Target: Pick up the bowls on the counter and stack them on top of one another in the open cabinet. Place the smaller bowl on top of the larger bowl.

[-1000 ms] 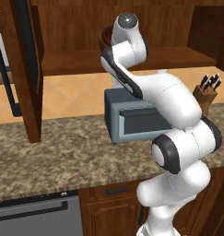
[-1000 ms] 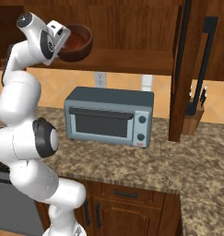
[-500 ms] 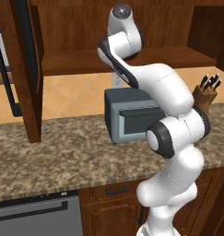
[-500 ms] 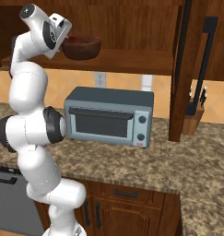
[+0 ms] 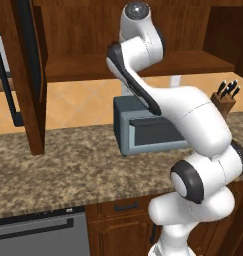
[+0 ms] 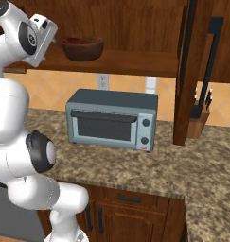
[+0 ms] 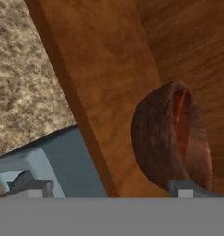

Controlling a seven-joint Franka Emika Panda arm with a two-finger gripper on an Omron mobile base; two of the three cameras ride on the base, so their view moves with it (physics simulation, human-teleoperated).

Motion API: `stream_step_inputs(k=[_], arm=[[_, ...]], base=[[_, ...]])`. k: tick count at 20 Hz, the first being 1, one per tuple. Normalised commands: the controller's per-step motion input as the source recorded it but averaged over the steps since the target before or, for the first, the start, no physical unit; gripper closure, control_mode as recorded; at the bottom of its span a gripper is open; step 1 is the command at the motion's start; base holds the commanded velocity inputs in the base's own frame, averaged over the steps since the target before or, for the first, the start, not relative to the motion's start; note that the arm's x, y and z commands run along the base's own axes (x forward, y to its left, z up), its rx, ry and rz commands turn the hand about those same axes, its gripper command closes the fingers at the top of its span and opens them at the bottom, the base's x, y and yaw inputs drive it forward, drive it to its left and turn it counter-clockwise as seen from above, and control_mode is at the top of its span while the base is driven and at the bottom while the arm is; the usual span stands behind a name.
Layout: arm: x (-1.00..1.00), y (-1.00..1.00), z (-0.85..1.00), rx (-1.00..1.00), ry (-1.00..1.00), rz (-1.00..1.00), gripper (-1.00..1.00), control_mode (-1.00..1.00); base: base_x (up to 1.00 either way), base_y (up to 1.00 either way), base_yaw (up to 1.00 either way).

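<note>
A deep, dark brown bowl (image 6: 83, 48), by its look the larger bowl, sits upright on the plank shelf (image 6: 135, 61) of the open cabinet. My gripper (image 6: 57, 41) is just left of it, at rim height. In the hand view the bowl (image 7: 171, 138) lies ahead on the shelf (image 7: 99, 92), close to the right fingertip (image 7: 187, 186). The two fingertips stand wide apart, so the gripper (image 7: 108, 186) is open with nothing held. The smaller bowl is out of view. The granite counter (image 6: 135, 165) runs below.
A grey-blue toaster oven (image 6: 111, 120) stands on the counter under the shelf. A knife block (image 6: 199, 124) stands to its right. The cabinet's open door (image 6: 187, 71) hangs down right of the toaster oven; the other door (image 5: 28, 75) hangs at the left. A dishwasher (image 5: 38, 232) sits below the counter.
The bowl was carried in the gripper up to the shelf. It now rests there, and the hand has let go and drawn back a little to the left.
</note>
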Motion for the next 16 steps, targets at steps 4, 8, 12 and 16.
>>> stream_step_inputs(k=[4,8,12,16], arm=[[-1.0,0.0,-0.8,-0.09,0.02,0.06,-1.0,-1.0],[-1.0,0.0,-1.0,-0.11,0.08,0.05,-1.0,-1.0],[-1.0,-0.01,-1.0,-0.14,0.16,0.07,-1.0,-1.0],[-0.9,-0.02,-1.0,-0.11,0.22,0.05,-1.0,-1.0]], base=[[0.0,0.0,0.0],[0.0,0.0,0.0],[0.0,0.0,0.0],[0.0,0.0,0.0]])
